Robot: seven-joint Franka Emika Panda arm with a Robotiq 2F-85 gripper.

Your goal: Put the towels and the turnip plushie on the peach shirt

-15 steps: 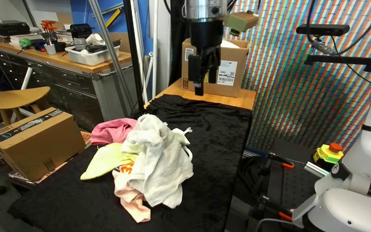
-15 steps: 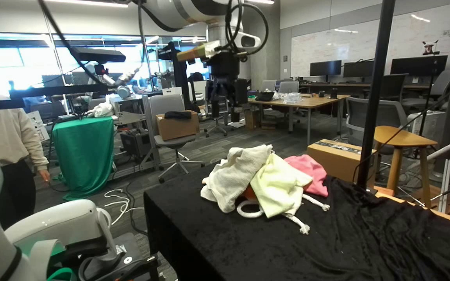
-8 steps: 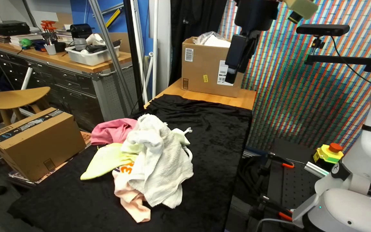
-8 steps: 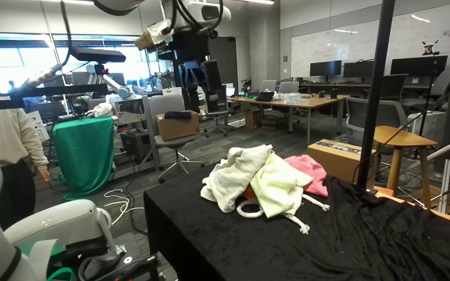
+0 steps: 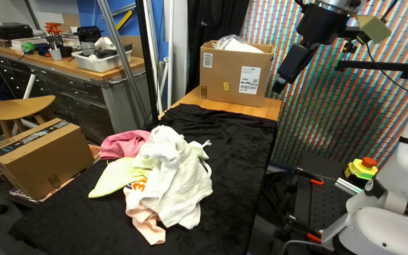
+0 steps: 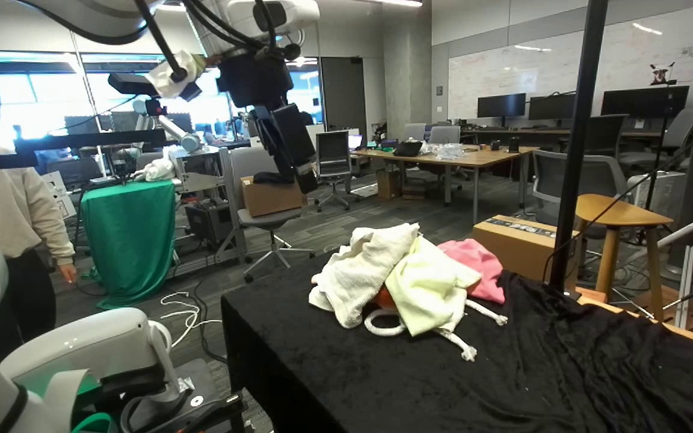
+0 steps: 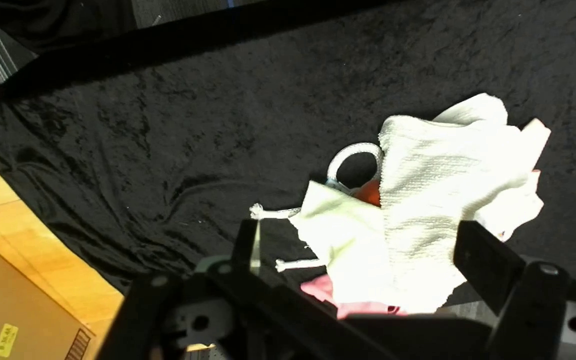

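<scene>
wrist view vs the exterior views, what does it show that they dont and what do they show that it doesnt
Only the wrist view: the wide gap inside the open black two-finger gripper.

Only the exterior views: a boxy yellow unit with a round red button, a person in a beige sweater and a hanging green cloth, each in an exterior view.

Shared by all three: that gripper, a crumpled white textured towel, crumpled pale yellow fabric, bunched pink fabric and the black velvety tablecloth.

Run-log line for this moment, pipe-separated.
gripper: open, empty | white towel: partly over peach shirt | yellow cloth, pink cloth: same heap | turnip plushie: not identifiable
</scene>
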